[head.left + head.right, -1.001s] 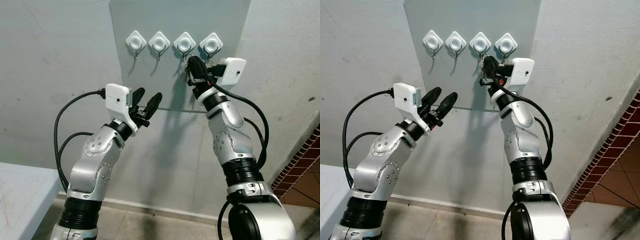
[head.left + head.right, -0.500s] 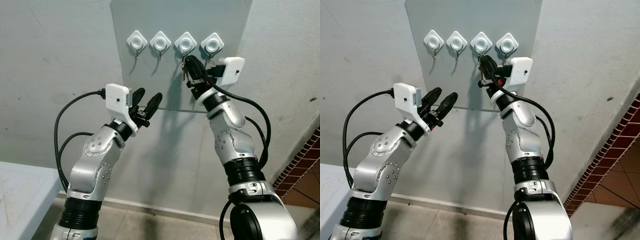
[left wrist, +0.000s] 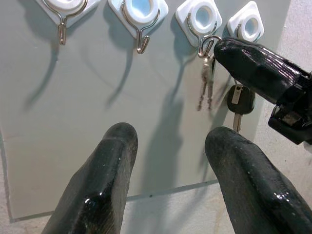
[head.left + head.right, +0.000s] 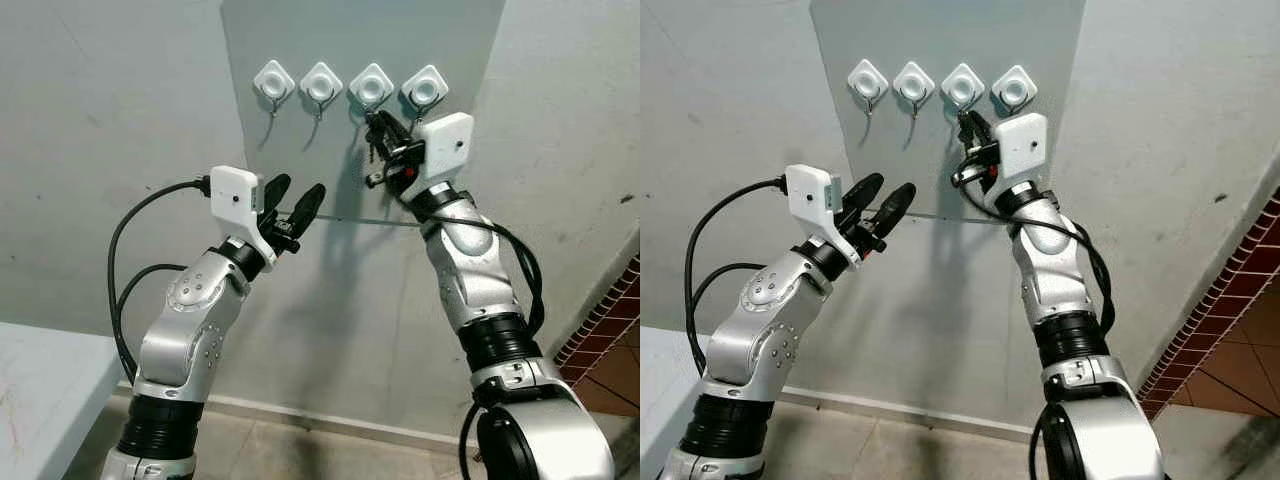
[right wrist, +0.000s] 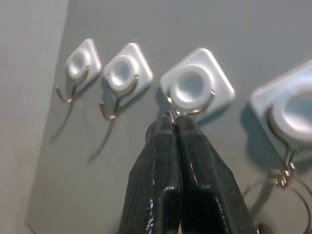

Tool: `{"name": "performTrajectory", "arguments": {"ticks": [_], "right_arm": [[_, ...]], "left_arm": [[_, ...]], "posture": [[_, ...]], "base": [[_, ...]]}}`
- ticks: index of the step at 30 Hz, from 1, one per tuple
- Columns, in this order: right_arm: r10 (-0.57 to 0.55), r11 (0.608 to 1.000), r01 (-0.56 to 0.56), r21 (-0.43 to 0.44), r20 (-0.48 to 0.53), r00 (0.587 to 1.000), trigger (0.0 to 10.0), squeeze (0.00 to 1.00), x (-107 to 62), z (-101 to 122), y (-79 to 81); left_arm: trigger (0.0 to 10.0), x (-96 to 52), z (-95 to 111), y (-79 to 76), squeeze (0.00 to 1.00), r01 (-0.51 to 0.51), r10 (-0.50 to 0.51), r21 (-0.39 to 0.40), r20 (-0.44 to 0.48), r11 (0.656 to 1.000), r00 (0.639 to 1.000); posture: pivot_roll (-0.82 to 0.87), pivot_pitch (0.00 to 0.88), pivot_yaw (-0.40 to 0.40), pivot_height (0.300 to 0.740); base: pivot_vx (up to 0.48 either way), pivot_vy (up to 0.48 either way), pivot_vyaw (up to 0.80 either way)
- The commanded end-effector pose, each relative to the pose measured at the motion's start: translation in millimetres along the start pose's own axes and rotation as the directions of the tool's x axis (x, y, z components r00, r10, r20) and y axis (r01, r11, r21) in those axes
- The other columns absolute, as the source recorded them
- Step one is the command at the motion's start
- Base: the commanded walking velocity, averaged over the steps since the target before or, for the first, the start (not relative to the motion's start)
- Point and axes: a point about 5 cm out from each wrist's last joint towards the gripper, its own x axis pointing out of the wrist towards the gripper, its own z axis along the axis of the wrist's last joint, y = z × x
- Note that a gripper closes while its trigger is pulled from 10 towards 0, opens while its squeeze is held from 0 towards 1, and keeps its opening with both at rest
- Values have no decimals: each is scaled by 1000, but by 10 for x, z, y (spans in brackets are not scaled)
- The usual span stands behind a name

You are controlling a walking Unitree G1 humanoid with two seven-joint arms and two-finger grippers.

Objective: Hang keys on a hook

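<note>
The right gripper [image 5: 174,127] is up at the third hook [image 5: 191,105] from the left, fingers pinched tight together at the ring — the keys [image 3: 207,87] dangle from that hook against the grey panel [image 4: 300,240]. The left gripper [image 4: 293,203] hovers lower left, fingers spread, holding nothing.

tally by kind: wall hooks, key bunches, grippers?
White wall hooks: 4
Key bunches: 2, keys at the third and fourth hooks from the left
Grippers: 2, left gripper and right gripper
Total: 8
</note>
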Motion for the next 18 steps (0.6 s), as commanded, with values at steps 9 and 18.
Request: {"name": "performTrajectory", "arguments": {"ticks": [9, 18], "right_arm": [[47, 967, -48, -249, -10, 999, 10000, 0, 71, 32, 52], [73, 950, -80, -301, -34, 997, 10000, 0, 58, -24, 79]], "left_arm": [[10000, 8, 81, 5, 0, -6, 6, 2, 21, 1000, 1000], [10000, 6, 87, 14, 0, -11, 11, -2, 22, 1000, 1000]], "posture": [[139, 0, 43, 740], [141, 0, 43, 740]], "base": [[0, 0, 0], [0, 0, 0]]}}
